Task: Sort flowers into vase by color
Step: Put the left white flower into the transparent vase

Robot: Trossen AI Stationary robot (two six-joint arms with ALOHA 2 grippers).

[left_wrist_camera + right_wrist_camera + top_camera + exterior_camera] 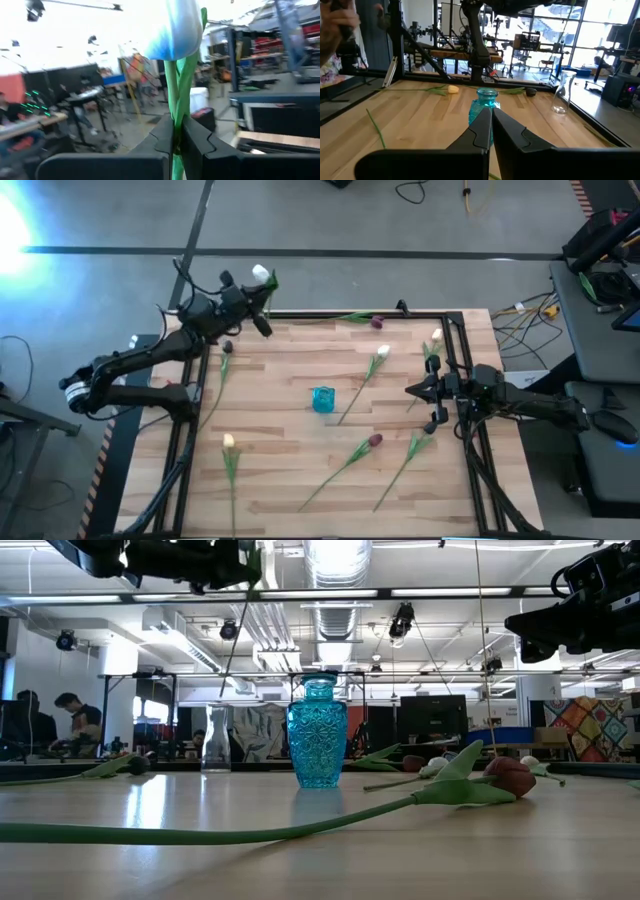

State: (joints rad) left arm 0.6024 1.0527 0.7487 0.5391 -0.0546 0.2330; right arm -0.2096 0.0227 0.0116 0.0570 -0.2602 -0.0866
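My left gripper (258, 292) is raised over the table's far left corner, shut on a white tulip whose head (261, 275) stands above the fingers. My right gripper (490, 112) hovers shut and empty over the table's right edge (410, 391), pointing at the blue vase (323, 399) in the table's middle. A clear glass vase (561, 95) stands toward the far left. Other tulips lie flat on the wood: a white one (383, 352), a cream one (437, 335), purple ones (377, 322) (375, 440), and a cream one (229, 442) near the left. My left gripper pinches the white tulip's green stem (175, 112) between its two fingers, a little below the head (175, 30). The fingers lie roughly level, across the stem. The tulip is lifted clear of the table and stands about upright, head above the fingers; a leaf (192, 75) rises beside the stem.
A dark-headed tulip (228, 347) lies below the left arm near the left rail. A leafy stem (408, 455) lies near the right front. The black frame rails (470, 380) border the table. People sit in the room beyond (60, 720). A purple tulip lies between the blue vase and the near edge.
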